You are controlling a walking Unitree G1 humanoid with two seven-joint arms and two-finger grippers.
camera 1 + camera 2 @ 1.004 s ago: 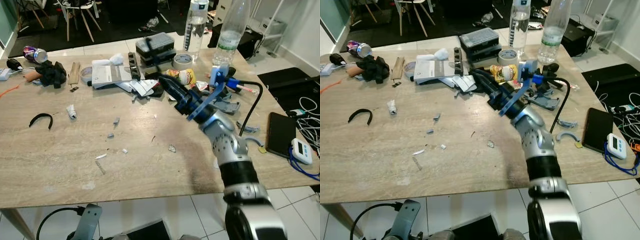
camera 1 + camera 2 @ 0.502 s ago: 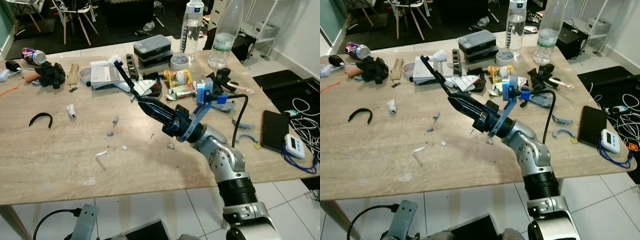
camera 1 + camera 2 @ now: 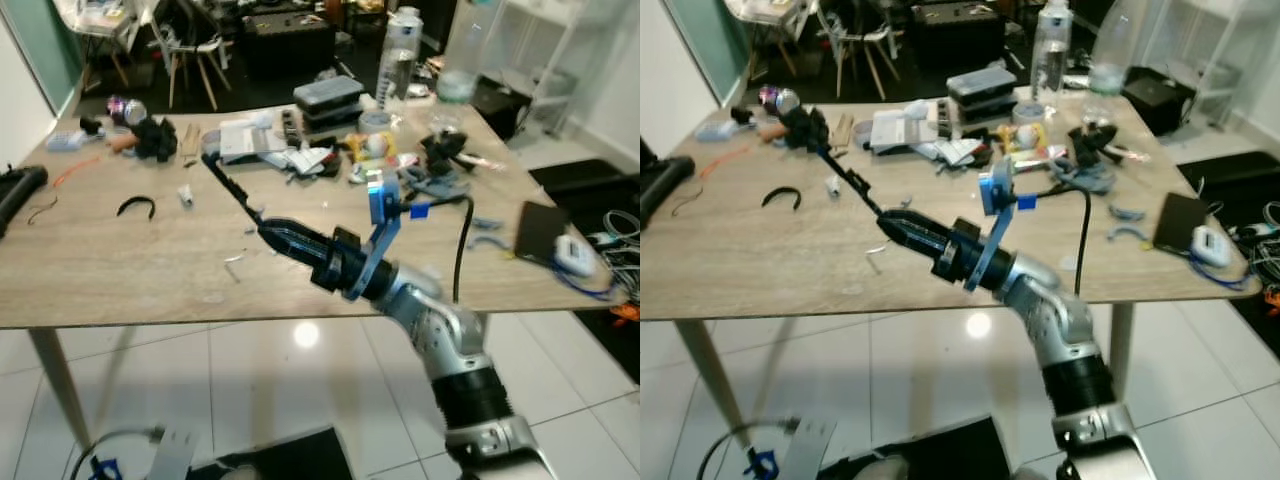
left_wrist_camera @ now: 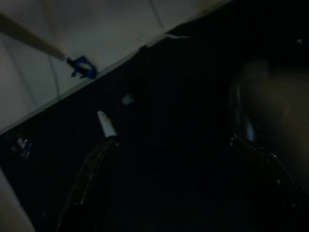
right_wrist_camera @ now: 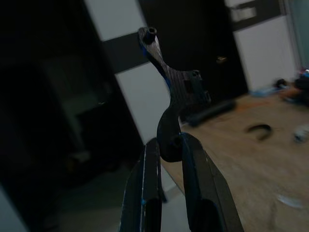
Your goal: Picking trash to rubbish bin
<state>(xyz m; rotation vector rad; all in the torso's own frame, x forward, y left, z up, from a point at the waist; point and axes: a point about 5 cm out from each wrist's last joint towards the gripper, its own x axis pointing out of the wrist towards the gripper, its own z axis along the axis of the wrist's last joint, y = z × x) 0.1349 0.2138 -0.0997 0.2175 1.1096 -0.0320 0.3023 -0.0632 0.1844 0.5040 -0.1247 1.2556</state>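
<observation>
My right gripper is shut on a long, flat black strip with holes at its end. It holds the strip in the air over the near edge of the wooden table, pointing up and to the left. In the right wrist view the strip stands up from between the two fingers. Paper scraps and a pile of wrappers lie on the table. My left gripper hangs in the dark high above the floor, its fingers apart.
Bottles, grey cases, a tape roll and a crushed can stand at the table's back. A black arc lies at the left, a phone at the right. White tiled floor lies below.
The right gripper closed on the black strip at the wrapper pile and swung it left toward the near edge. The camera has pulled back from the table.
</observation>
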